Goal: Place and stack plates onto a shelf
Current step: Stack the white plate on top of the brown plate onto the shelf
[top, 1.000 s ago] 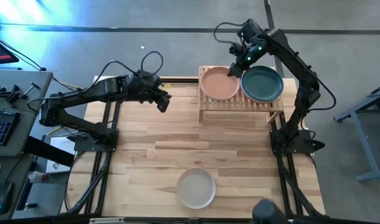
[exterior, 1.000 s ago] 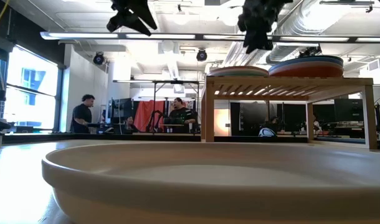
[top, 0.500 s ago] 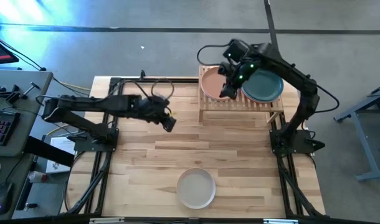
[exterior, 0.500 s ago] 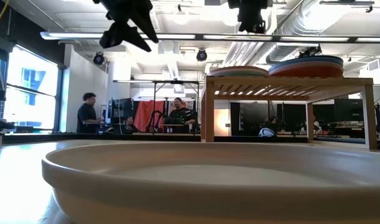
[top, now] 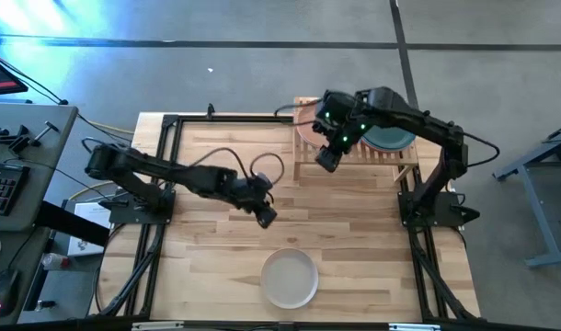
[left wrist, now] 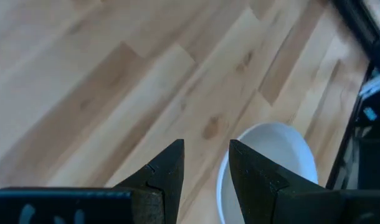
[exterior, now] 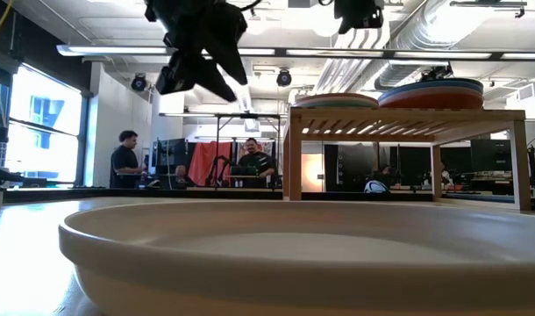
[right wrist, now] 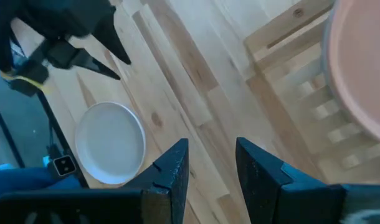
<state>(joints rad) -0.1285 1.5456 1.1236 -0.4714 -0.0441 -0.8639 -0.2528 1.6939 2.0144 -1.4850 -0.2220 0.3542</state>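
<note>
No readable writing or brand marks anywhere. Left gripper [top: 268,218] hangs over mid-table w/ fingers apart, holding nothing, just far of the grey-white plate [top: 291,278], which sits at the near edge. Right gripper [top: 325,162] also parted & empty, over the shelf [top: 354,154] front-left corner. Shelf at far right carries peach plate [top: 307,129] on left, dark teal plate [top: 391,139] atop right stack.
</note>
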